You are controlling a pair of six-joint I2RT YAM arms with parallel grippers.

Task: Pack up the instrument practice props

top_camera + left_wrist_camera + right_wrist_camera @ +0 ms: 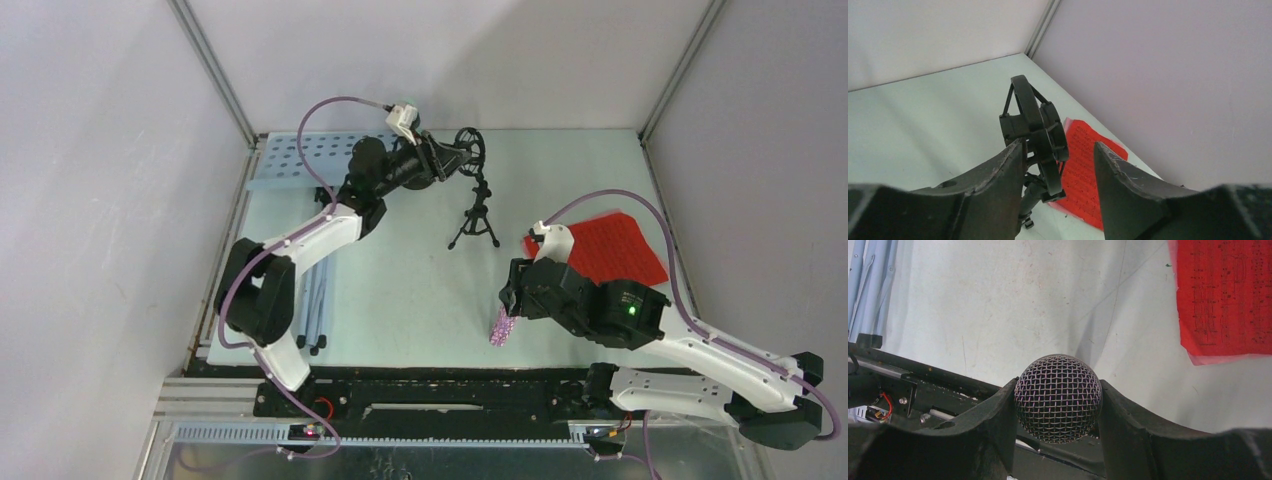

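A black mic mount (467, 150) with a round ring stands on its small black stand (475, 215) at the back of the table. My left gripper (445, 155) is open around the ring; in the left wrist view the mic mount (1033, 125) lies against the left finger, with a gap to the right finger (1118, 175). My right gripper (508, 300) is shut on the glittery purple microphone (499, 327), its mesh head (1058, 397) squeezed between both fingers near the front edge. Red score sheets (612, 247) lie at the right.
The pale blue perforated music desk (300, 160) lies flat at the back left. The blue-grey tripod (315, 300) lies folded along the left side. A black rail (430, 385) runs along the table's front edge. Grey walls close in the left, back and right.
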